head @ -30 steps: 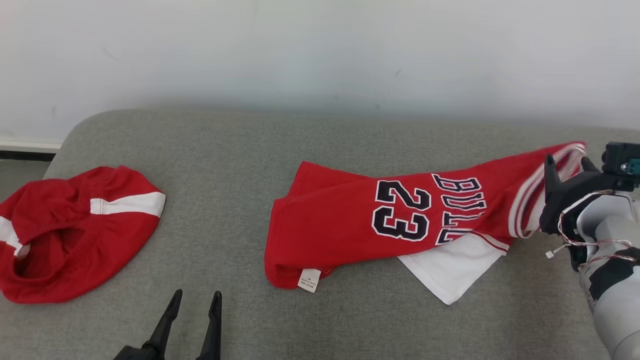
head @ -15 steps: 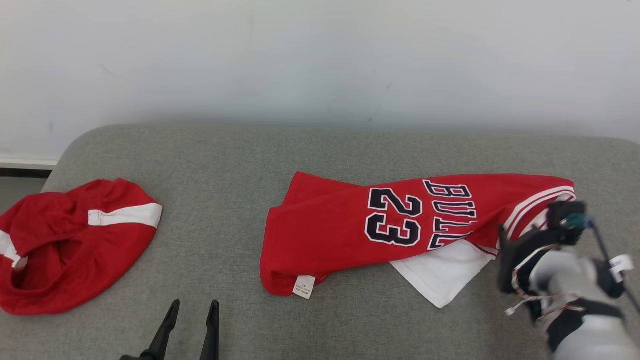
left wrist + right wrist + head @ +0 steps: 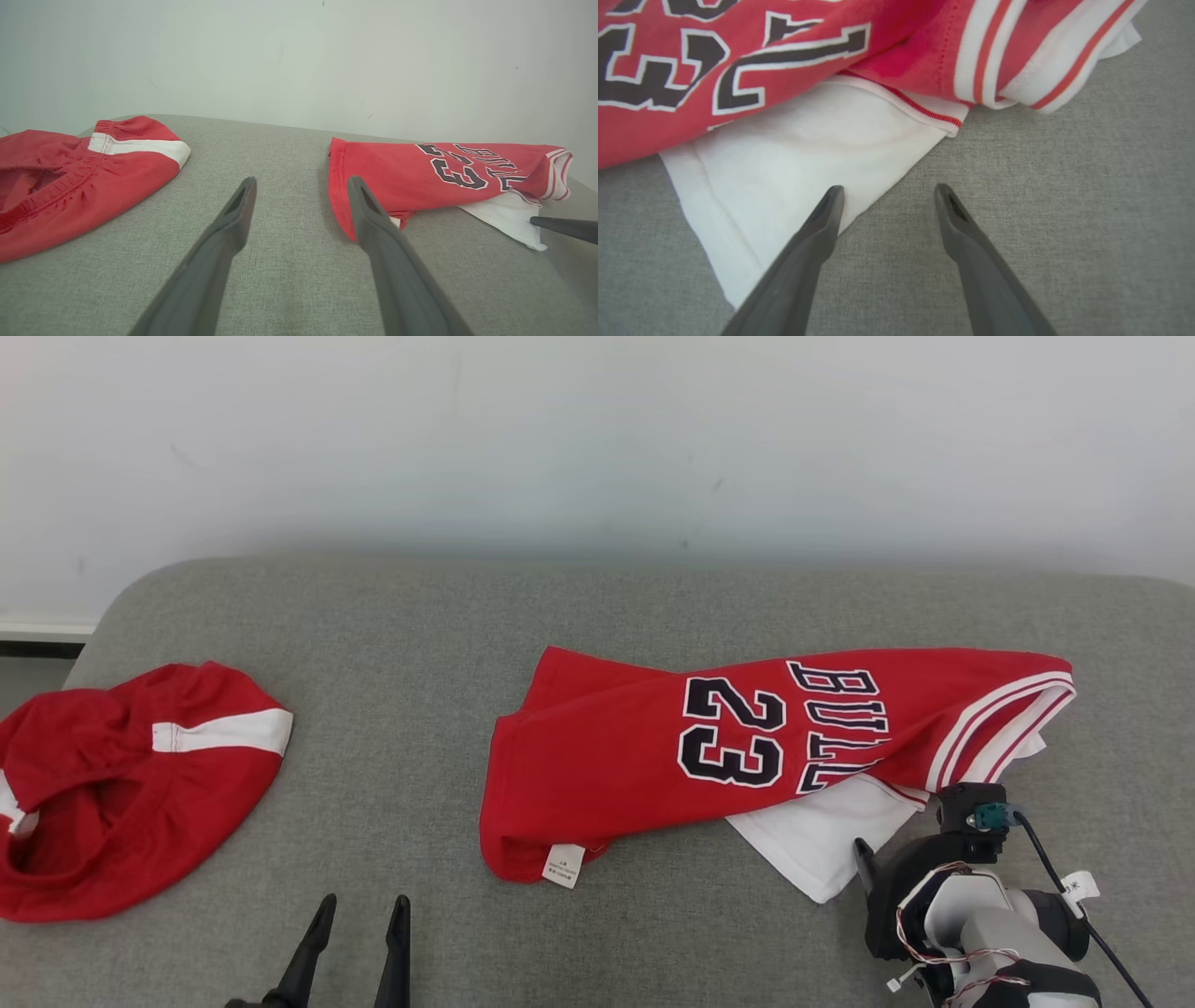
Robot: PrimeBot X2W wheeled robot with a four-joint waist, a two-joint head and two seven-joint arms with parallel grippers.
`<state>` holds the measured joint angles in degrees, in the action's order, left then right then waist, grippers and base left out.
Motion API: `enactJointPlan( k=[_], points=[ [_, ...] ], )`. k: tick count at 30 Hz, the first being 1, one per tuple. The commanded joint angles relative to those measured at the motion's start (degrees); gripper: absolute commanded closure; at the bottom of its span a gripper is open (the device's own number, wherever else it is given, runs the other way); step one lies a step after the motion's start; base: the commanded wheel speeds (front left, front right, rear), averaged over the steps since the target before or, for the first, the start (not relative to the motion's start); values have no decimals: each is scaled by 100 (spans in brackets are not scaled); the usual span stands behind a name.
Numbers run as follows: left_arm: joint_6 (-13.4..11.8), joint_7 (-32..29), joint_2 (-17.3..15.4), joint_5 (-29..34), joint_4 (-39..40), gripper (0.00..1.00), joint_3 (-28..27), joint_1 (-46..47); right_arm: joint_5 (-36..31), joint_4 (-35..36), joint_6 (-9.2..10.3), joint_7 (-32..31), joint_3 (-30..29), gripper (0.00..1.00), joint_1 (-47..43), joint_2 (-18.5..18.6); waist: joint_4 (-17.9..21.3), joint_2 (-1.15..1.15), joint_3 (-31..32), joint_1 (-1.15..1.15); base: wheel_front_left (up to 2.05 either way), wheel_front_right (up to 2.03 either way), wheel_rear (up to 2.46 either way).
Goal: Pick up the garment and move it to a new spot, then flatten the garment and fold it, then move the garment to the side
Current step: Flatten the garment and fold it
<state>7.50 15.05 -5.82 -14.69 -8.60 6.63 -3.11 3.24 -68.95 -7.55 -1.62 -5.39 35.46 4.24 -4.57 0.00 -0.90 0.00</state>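
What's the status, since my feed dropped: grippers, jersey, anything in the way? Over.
Left gripper open, empty. Right gripper open, tips at white flap, no grip. Jersey rumpled on grey cushion, not flat. Red shorts well left, clear of it. Over.

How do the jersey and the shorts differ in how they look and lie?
The jersey carries a black 23 and lettering; the shorts have plain white bands instead. The jersey lies stretched out long, while the shorts sit bunched in a heap. A white flap pokes out from under the jersey, none from under the shorts. Both are red with white trim and rest on the grey cushion.
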Motion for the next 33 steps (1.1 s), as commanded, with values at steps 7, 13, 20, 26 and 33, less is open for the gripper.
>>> enactJointPlan(
  k=[7,13,20,26,33],
  points=[
    [-6,20,-18,-39,-8,0,11,135,-498,334,13,-443,-273,0,-170,-69,-127,0,-129,0,0,0,0],
    [-6,20,-2,-63,-32,0,5,162,-751,619,13,-743,-409,60,-413,-128,-139,0,-180,0,0,0,0],
    [-6,20,19,-69,-62,0,-3,199,-644,1100,13,-772,-335,100,-582,-131,-100,0,-184,0,0,0,0],
    [-6,20,19,-64,-73,0,-43,135,-296,1822,13,-788,-200,100,-739,-134,-20,0,-118,0,0,0,0],
    [-6,20,53,-38,-67,0,-67,-37,-276,3756,13,-1450,-682,100,-1603,-132,77,0,39,0,0,0,0]
  ],
)
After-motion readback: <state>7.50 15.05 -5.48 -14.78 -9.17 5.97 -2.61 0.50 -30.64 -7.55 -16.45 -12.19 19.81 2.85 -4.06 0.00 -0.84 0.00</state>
